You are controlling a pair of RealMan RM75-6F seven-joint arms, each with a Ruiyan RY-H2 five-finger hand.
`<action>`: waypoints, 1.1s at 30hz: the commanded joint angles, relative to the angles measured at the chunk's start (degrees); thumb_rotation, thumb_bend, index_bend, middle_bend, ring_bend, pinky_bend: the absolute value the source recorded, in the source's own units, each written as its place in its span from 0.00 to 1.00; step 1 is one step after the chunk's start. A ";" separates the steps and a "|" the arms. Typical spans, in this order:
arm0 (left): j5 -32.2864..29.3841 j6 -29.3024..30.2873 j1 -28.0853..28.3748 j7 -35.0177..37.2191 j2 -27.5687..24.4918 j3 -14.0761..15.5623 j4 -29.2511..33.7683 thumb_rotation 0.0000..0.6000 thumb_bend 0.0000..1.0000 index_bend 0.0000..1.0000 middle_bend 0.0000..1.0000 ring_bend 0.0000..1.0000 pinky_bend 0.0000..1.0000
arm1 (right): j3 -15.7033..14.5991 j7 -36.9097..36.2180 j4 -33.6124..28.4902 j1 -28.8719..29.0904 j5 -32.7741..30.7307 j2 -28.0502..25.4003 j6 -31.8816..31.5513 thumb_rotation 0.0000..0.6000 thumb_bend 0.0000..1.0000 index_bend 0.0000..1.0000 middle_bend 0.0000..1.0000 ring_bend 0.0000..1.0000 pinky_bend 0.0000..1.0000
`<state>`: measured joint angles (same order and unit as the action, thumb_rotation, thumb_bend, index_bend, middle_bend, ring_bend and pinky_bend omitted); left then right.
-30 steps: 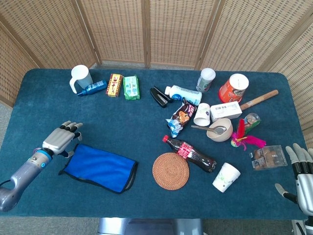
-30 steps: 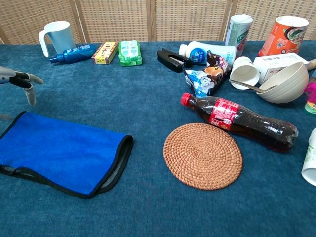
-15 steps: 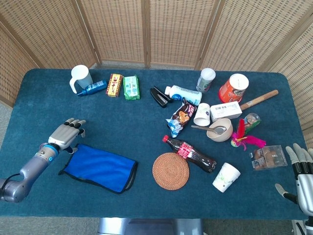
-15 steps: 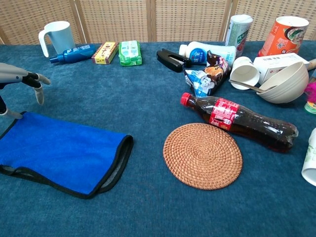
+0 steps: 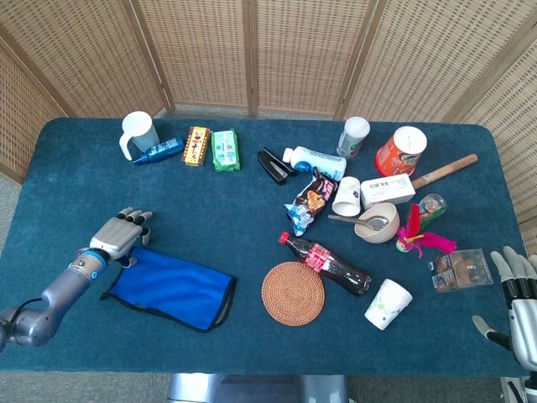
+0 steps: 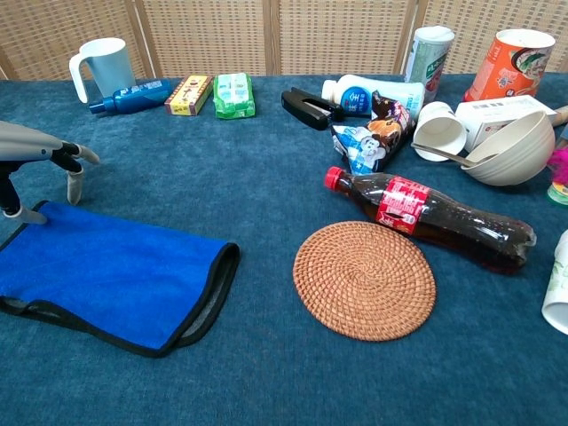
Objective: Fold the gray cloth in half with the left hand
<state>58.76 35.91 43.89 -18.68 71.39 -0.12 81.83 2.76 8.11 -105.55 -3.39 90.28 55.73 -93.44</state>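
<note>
Right, approach step: left hand point(image 5: 120, 236) hovers at the far-left corner of the cloth point(image 5: 172, 288), fingers spread, holding nothing. Cloth, blue w/ black trim, lies flat at front-left of table point(image 5: 210, 201). Next, I'd judge: pinch that corner, carry across.

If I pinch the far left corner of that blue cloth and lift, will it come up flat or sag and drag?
Probably sag: the cloth lies limp on the table, and its right end gapes into two soft layers. It looks light, yet the fuzzy tablecloth may drag it. The left hand, open over the far left corner, might catch only the top layer.
</note>
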 commanded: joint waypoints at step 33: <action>-7.16 2.36 3.03 -6.12 0.75 3.04 0.98 1.00 0.51 0.62 0.00 0.00 0.00 | -0.15 -0.34 -0.08 -0.02 0.21 -0.13 0.04 1.00 0.00 0.00 0.00 0.00 0.00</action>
<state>51.62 38.25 46.91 -24.83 72.16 2.92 82.84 2.61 7.77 -105.62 -3.41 90.49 55.60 -93.40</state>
